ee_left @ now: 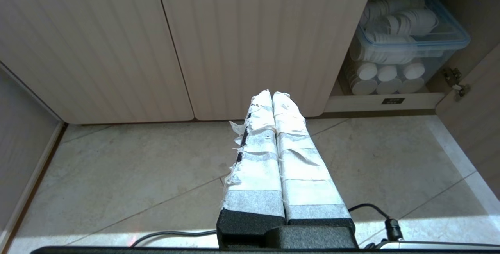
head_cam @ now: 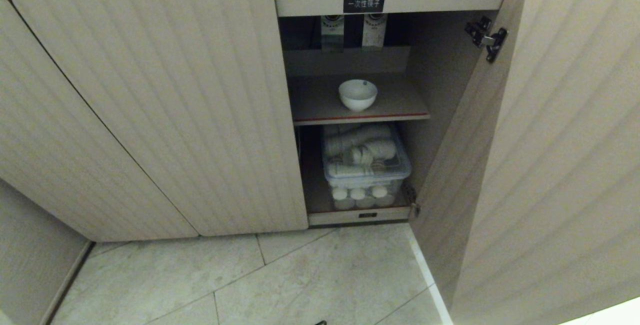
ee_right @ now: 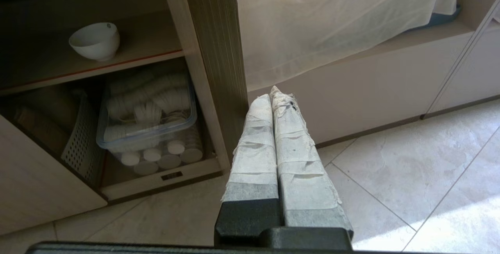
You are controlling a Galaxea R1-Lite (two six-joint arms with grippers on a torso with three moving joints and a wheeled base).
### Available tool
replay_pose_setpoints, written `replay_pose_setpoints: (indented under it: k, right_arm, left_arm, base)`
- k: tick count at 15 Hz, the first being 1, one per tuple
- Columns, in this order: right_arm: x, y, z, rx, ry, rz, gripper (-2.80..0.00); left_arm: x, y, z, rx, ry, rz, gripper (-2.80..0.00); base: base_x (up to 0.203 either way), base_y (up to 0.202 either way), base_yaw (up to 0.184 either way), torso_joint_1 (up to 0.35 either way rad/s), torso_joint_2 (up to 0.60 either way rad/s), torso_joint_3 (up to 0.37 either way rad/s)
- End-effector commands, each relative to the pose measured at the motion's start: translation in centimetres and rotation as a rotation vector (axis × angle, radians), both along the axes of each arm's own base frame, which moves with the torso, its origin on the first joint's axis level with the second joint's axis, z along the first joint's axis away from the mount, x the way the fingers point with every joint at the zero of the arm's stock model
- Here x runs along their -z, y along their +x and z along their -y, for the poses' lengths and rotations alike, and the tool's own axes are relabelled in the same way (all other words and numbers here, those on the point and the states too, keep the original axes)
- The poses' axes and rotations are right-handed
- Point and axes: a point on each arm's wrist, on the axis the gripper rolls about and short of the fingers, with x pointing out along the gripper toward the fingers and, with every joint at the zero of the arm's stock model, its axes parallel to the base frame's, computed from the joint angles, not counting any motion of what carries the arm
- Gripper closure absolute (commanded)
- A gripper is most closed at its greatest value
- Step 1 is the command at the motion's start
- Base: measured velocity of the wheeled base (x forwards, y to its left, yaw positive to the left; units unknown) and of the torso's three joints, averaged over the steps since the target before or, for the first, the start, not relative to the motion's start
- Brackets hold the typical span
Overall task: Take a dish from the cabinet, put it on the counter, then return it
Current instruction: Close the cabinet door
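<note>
Cabinet (head_cam: 150, 100) open on one side only: right door (head_cam: 550, 155) swung wide, left doors shut flat. Free tiled floor (head_cam: 310, 280) in front of the opening, with room between the open door's edge and the closed panel. Inside, upper shelf (head_cam: 320, 107) with red front edge, bare around the dish (head_cam: 357, 94); below it, a clear bin (head_cam: 367, 170) of stacked white cups.

Right gripper (ee_right: 275, 95) over the floor, taped fingers pressed together, empty, tips level with the open door's edge; dish well apart, up and toward the cabinet interior from the jaws, upright on the shelf near its front. Left gripper (ee_left: 271, 95) parked low before the shut doors, fingers pressed together, empty; bin off to one side beyond the tips.
</note>
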Motion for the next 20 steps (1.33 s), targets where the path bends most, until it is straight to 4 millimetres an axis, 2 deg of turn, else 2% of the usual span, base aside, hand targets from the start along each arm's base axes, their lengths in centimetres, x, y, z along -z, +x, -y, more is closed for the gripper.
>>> replay_pose_setpoints:
  k: [1,5,11,20]
  right_arm:
    - [0.2,0.3,0.1,-0.002,-0.002,0.016,0.00]
    - [0.5,0.8,0.2,-0.008,0.021,0.005,0.00]
    - [-0.1,2.4,0.5,-0.024,0.033,0.024,0.00]
    - [0.4,2.5,0.1,-0.147,0.035,0.021,0.00]
  left_arm:
    - [0.0,0.0,0.0,-0.001,-0.001,0.001,0.00]
    - [0.0,0.0,0.0,-0.001,-0.001,0.000,0.00]
    - [0.0,0.0,0.0,-0.001,-0.001,0.000,0.00]
    - [0.0,0.0,0.0,-0.001,-0.001,0.000,0.00]
  base:
    - [0.000,0.000,0.000,0.000,0.00,0.000]
    - [0.000,0.000,0.000,0.000,0.00,0.000]
    - [0.000,0.000,0.000,0.000,0.00,0.000]
    - [0.000,0.000,0.000,0.000,0.00,0.000]
